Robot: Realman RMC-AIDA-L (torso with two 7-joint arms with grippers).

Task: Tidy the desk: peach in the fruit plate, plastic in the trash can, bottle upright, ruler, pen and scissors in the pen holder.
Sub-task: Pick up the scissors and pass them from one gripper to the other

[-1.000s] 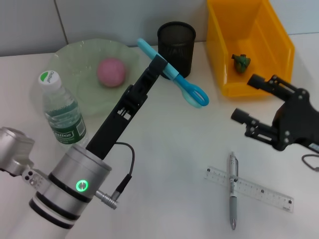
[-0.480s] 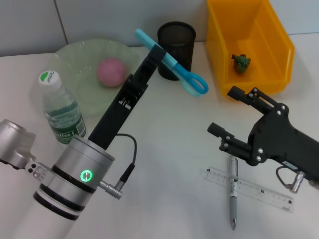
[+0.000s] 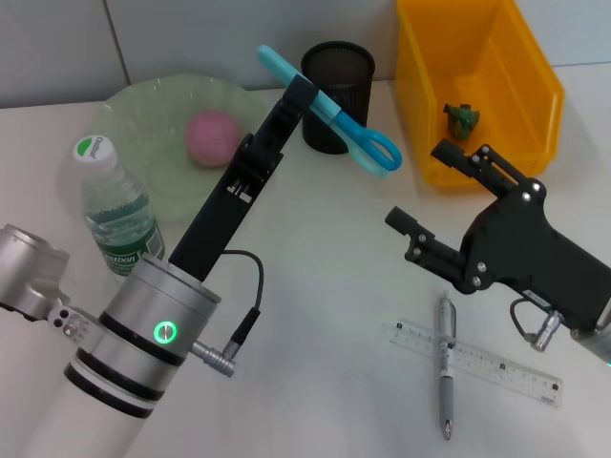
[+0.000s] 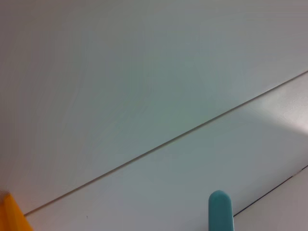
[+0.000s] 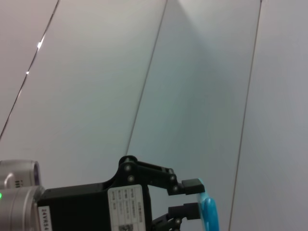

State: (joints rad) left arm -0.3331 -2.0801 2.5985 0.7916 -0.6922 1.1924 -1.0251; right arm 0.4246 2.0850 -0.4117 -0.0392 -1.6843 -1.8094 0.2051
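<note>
My left gripper (image 3: 304, 97) is shut on the blue scissors (image 3: 346, 131), held tilted in the air just in front of the black mesh pen holder (image 3: 338, 81); the right wrist view shows that same grip (image 5: 190, 197). Open and holding nothing, my right gripper (image 3: 421, 187) hovers over the desk (image 3: 315, 286) near the yellow trash can (image 3: 516, 86), which holds a green piece of plastic (image 3: 463, 118). The peach (image 3: 212, 136) lies in the fruit plate (image 3: 143, 114). Beside the plate the bottle (image 3: 115, 215) stands upright. The pen (image 3: 446, 382) lies across the clear ruler (image 3: 496, 367) at the front right.
A wall runs behind the desk's back edge. The left wrist view shows only wall panels, the scissors' blue tip (image 4: 220, 211) and a yellow corner of the bin (image 4: 7, 214). Bare tabletop lies between the two arms.
My right arm has swung left and inward from the desk's right edge, now beyond the ruler and pen. The left gripper with the scissors has edged slightly up and back toward the pen holder.
</note>
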